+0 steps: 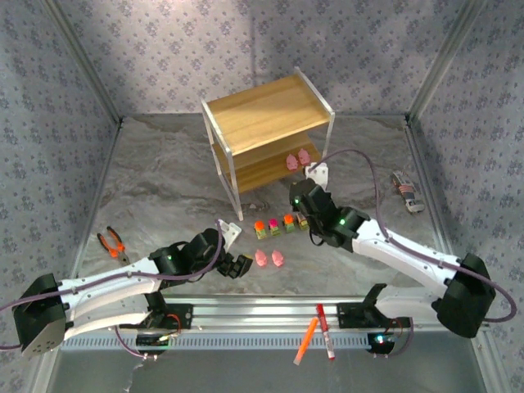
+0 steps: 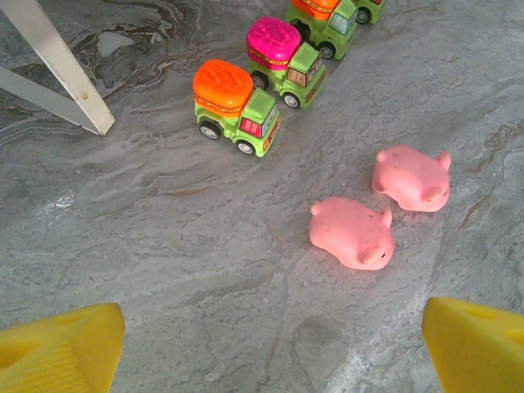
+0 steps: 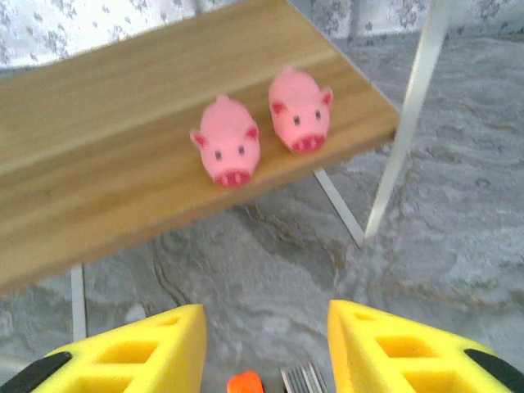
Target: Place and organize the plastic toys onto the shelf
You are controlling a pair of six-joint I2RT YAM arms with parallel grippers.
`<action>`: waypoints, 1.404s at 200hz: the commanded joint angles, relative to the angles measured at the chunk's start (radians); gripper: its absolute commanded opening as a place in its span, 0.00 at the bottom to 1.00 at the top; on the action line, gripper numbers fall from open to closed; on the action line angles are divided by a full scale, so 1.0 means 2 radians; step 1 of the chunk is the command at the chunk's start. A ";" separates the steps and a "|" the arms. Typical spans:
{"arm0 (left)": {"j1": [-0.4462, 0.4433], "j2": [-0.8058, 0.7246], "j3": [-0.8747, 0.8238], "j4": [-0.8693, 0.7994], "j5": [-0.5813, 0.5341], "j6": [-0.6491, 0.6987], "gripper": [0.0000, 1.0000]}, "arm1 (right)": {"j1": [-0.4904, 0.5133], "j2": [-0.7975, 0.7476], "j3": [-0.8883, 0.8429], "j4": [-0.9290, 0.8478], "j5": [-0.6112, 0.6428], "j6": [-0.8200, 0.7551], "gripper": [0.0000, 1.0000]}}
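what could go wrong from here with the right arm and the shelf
1. The right tool sits at the end of the tight truck row; the wheeled neighbours may get nudged and roll away.
2. The two pigs stand near the front edge of the lower board; a truck pushed in there may knock them off.
3. The white post stands close to that path and could catch a finger.

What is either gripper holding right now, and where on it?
Right gripper holds nothing. Left gripper holds nothing.
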 commanded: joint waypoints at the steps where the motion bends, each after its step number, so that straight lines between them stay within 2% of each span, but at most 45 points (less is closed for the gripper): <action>1: -0.005 -0.007 0.011 0.005 -0.007 0.006 0.94 | 0.029 -0.028 -0.017 -0.049 0.036 0.029 0.45; 87: -0.008 -0.005 0.012 0.005 -0.011 0.006 0.94 | 0.161 -0.082 -0.092 -0.090 0.093 0.116 0.45; 141: -0.009 0.000 0.013 0.005 -0.013 0.005 0.94 | 0.229 -0.057 -0.104 -0.125 0.098 0.194 0.45; 225: -0.015 0.015 0.016 0.016 0.020 0.011 0.94 | 0.248 0.017 -0.121 -0.051 -0.005 0.188 0.51; 281: -0.015 0.018 0.017 0.016 0.030 0.014 0.93 | 0.246 0.066 -0.124 -0.027 -0.036 0.197 0.51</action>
